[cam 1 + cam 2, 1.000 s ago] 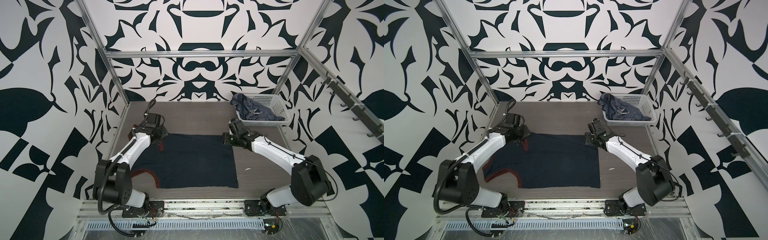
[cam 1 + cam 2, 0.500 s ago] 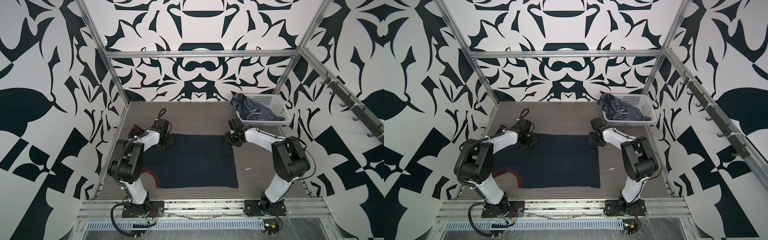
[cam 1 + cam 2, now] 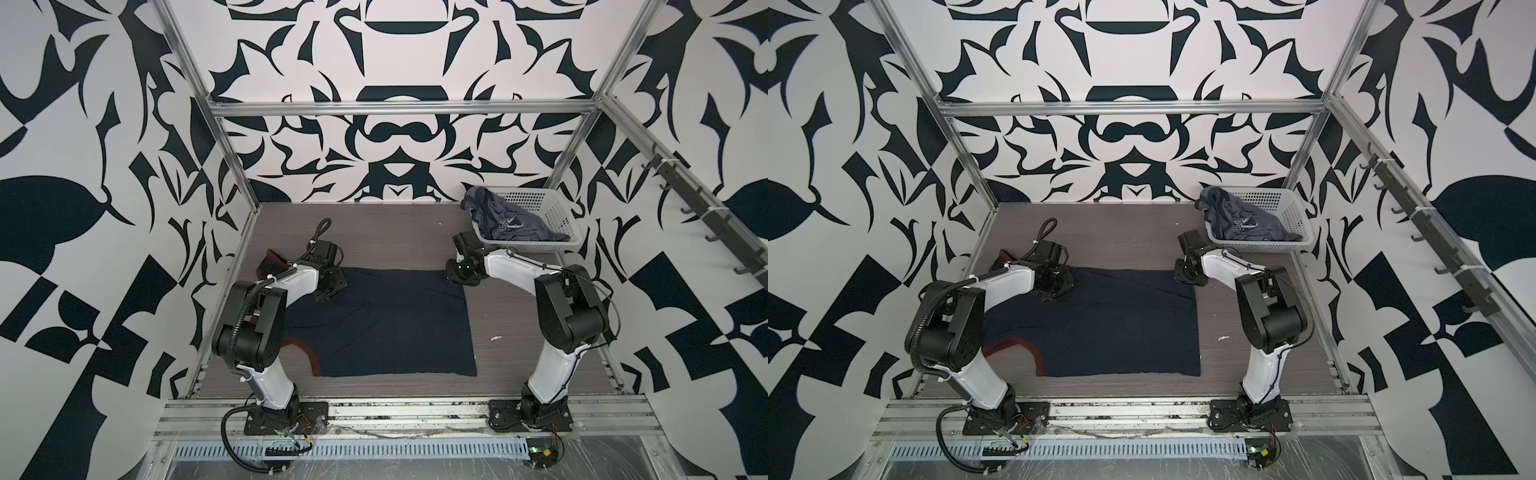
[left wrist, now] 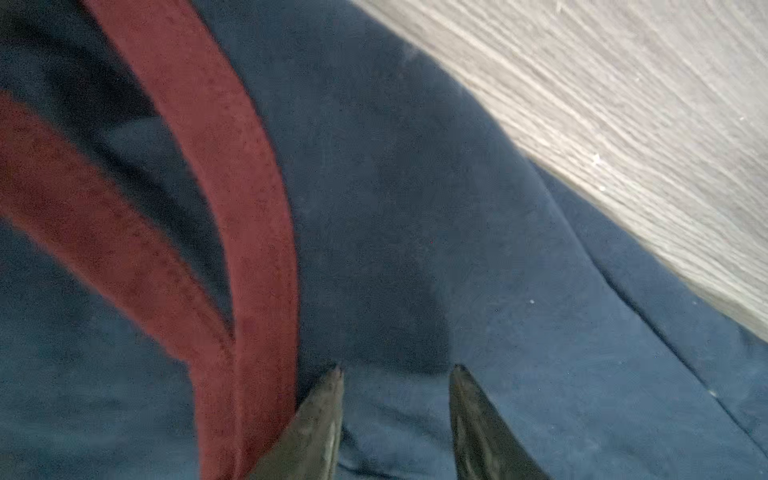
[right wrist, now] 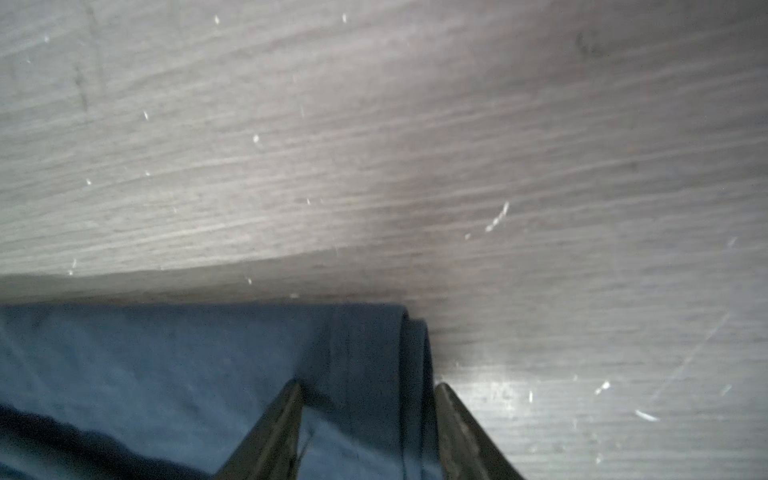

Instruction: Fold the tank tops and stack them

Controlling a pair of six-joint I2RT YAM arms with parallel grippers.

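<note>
Black-and-white patterned walls closed in a grey wood-grain surface (image 3: 374, 232), and the navy tank top (image 3: 386, 324) lay spread flat across its middle, reaching nearly to the front edge, with its dark-red trim (image 3: 309, 353) curling out toward the left edge. The slate-blue tank top (image 3: 507, 224) sat crumpled in a white basket (image 3: 552, 208) at the far right corner, one fold hanging over the rim, not yet folded. In both top views the left pincer (image 3: 328, 291) was down on the far left corner of the navy top and the right pincer (image 3: 461, 276) on its far right corner. The left wrist view showed the left pincer (image 4: 397, 370) partly open, both tips pressed onto navy cloth just beside the trim, with nothing clearly pinched. The right wrist view showed the right pincer (image 5: 368, 388) also partly open, straddling the layered corner, one tip on cloth and one on bare surface, gripping nothing that could be seen. The step looked like taking both far corners to fold the top toward the front edge. From here the left tips might have gathered only the upper layer, or caught the trim, so the lower layer would stay behind and the fold would twist. The right tip on bare surface could have slid under nothing and lost the corner. A lift on one side alone would drag the cloth askew, and the right arm worked near the basket, where the hanging fold could snag
</note>
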